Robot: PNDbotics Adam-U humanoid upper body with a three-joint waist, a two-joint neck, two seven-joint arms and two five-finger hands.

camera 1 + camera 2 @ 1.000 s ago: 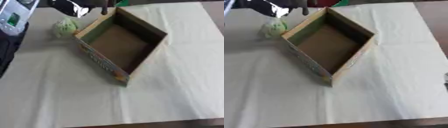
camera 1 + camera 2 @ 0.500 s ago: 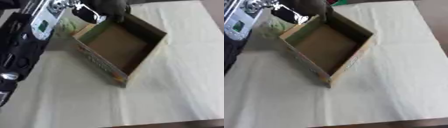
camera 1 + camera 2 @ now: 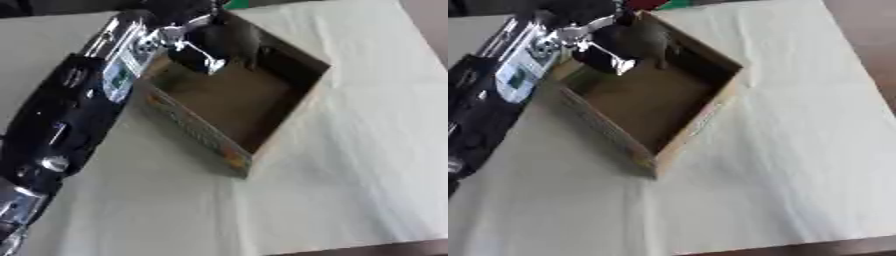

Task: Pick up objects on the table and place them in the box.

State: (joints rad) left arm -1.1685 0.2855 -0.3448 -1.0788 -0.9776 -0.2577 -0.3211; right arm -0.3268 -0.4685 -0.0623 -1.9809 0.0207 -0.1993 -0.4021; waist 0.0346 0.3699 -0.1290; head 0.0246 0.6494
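Left robot hand (image 3: 229, 42) hung over box (image 3: 229, 150) far corner, upper centre of frame; fingers dark and blurred, so contents of hand, if any, impossible to tell. Pale green object not visible, probably behind arm. Risk: arm nudging box wall, shifting box on surface (image 3: 367, 150). Right robot hand out of view.

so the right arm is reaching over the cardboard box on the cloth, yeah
Not quite: it is the left arm, entering from the left side of the left eye view. Its hand is over the cardboard box on the cloth.
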